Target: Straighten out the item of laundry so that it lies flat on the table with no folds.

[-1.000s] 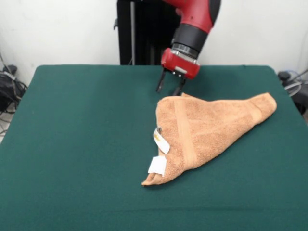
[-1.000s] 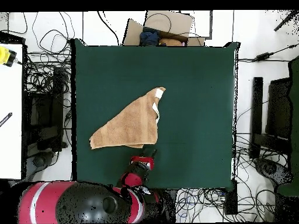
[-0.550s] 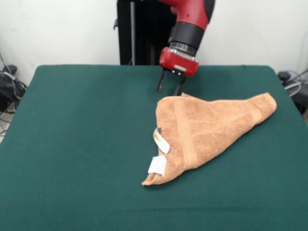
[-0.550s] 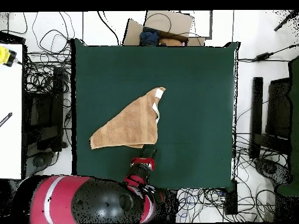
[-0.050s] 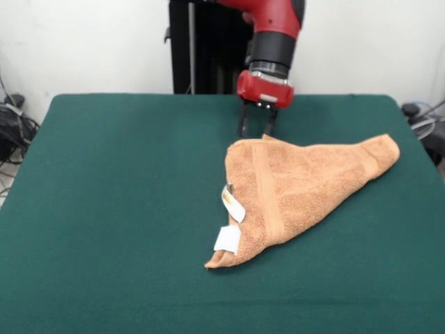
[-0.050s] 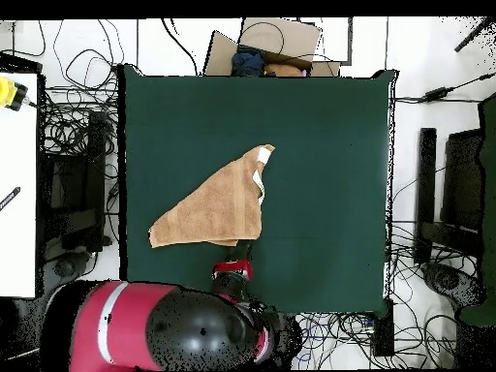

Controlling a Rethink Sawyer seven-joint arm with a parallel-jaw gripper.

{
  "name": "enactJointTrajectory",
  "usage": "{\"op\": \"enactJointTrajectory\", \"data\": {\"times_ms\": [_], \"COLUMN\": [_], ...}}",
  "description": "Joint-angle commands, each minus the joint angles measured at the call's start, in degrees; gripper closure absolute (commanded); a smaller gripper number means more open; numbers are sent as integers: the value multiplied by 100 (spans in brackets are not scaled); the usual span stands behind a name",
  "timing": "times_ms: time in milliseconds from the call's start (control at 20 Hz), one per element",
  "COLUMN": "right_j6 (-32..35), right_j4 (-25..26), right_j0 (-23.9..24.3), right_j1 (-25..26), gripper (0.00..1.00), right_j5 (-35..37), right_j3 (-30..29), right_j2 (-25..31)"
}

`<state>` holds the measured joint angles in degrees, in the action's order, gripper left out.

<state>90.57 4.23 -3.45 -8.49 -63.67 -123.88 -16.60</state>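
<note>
The item of laundry (image 5: 299,184) is an orange-tan towel folded into a rough triangle, right of the middle of the green table (image 5: 104,209). Two white tags (image 5: 228,239) show at its left edge, and a woven band runs down that side. My gripper (image 5: 256,129) hangs just behind the towel's far corner, open, with nothing between its dark fingers (image 5: 243,128). In the overhead view the towel (image 6: 208,208) lies left of the table's (image 6: 320,145) centre, and the gripper (image 6: 235,262) sits right beside its bottom edge.
Cables lie on the floor around the table (image 6: 77,126). A cardboard box (image 6: 266,44) sits past the top edge in the overhead view. A white surface with a yellow object (image 6: 10,92) is at the left, dark equipment (image 6: 455,194) at the right.
The gripper has shifted slightly to the right in the front view and turned, its fingers still slanting down behind the towel's far corner. The towel has not moved.
</note>
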Motion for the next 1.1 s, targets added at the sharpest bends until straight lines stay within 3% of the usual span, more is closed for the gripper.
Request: {"op": "enactJointTrajectory", "data": {"times_ms": [50, 600, 1100], "right_j6": [1565, 1342, 1140], "right_j4": [437, 353, 231], "right_j0": [212, 270, 312], "right_j1": [198, 339, 449], "gripper": [0, 0, 0], "right_j5": [-312, -848, -788], "right_j3": [903, 1022, 1077], "right_j2": [891, 784, 577]}}
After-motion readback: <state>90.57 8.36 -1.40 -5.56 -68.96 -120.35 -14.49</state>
